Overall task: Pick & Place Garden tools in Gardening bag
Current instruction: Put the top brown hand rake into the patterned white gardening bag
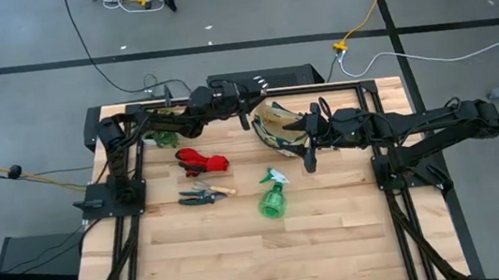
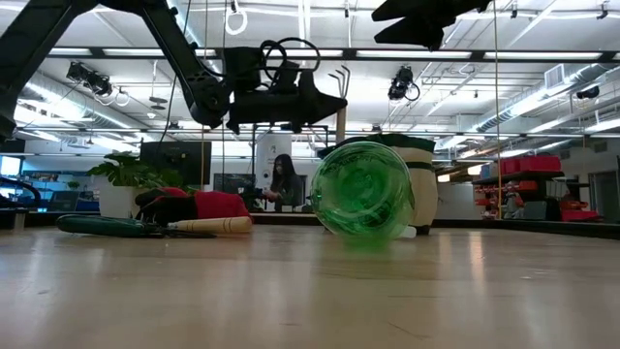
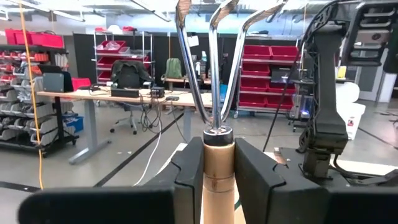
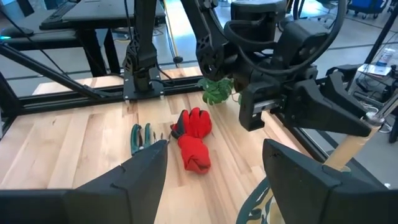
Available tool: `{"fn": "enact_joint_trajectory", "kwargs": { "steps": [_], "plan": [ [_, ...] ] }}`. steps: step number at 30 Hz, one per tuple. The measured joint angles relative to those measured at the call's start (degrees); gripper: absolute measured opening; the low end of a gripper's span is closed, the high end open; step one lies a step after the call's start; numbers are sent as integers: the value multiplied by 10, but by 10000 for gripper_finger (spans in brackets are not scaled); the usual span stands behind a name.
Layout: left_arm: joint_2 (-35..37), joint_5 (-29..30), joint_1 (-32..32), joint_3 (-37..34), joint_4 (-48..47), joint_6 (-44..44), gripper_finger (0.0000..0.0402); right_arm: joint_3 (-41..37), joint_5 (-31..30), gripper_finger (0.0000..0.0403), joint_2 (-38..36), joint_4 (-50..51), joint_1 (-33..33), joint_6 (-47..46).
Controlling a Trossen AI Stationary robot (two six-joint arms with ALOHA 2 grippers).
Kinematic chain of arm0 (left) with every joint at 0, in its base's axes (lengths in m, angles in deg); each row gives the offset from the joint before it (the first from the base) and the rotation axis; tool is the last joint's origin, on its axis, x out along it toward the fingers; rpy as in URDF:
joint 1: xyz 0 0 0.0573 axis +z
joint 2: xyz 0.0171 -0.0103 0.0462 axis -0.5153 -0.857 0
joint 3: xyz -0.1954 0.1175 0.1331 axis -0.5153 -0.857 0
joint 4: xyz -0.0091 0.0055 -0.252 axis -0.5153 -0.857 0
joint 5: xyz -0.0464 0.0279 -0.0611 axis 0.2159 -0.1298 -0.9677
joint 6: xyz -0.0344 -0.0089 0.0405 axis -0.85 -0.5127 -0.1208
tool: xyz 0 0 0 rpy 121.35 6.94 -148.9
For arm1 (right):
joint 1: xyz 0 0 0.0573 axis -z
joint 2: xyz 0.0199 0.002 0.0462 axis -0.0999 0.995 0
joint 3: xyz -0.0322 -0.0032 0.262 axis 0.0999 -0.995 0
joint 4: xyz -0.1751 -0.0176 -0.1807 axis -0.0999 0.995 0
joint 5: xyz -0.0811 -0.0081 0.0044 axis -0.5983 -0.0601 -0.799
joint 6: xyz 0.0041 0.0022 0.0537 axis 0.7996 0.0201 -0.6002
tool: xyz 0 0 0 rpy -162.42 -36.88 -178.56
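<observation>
My left gripper [image 1: 247,101] is shut on the hand rake [image 3: 214,93] at the table's far side, above the far left rim of the gardening bag [image 1: 273,124]. The red gloves [image 1: 203,161], the pruning shears [image 1: 201,195] and the green spray bottle [image 1: 273,197] lie on the table nearer the middle. In the low view the bottle [image 2: 363,190] lies on its side. My right gripper [image 4: 214,149] stands open at the bag's right side, above its patterned rim [image 4: 255,208]. I cannot tell whether it touches the bag. My left gripper pinches the rake's wooden handle [image 3: 217,165] between its two fingers [image 3: 186,180], just below the metal collar at the tine end. The fingers come roughly level from the table's left and lie across the handle. The rake is lifted clear, tines up, with its handle end [image 4: 351,146] hanging below.
A leafy plant stands in a white pot at the far left under my left arm. Black frame rails [image 1: 377,144] run along both sides of the table. Bare wood lies toward the near edge [image 1: 273,260].
</observation>
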Motion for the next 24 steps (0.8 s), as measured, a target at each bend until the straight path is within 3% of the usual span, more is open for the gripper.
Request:
{"fn": "enact_joint_trajectory", "kwargs": {
  "steps": [24],
  "plan": [
    [0, 1, -1, -3, -52, 45, 73, 0, 2, 263, 0, -19, 0, 2]
  ]
}}
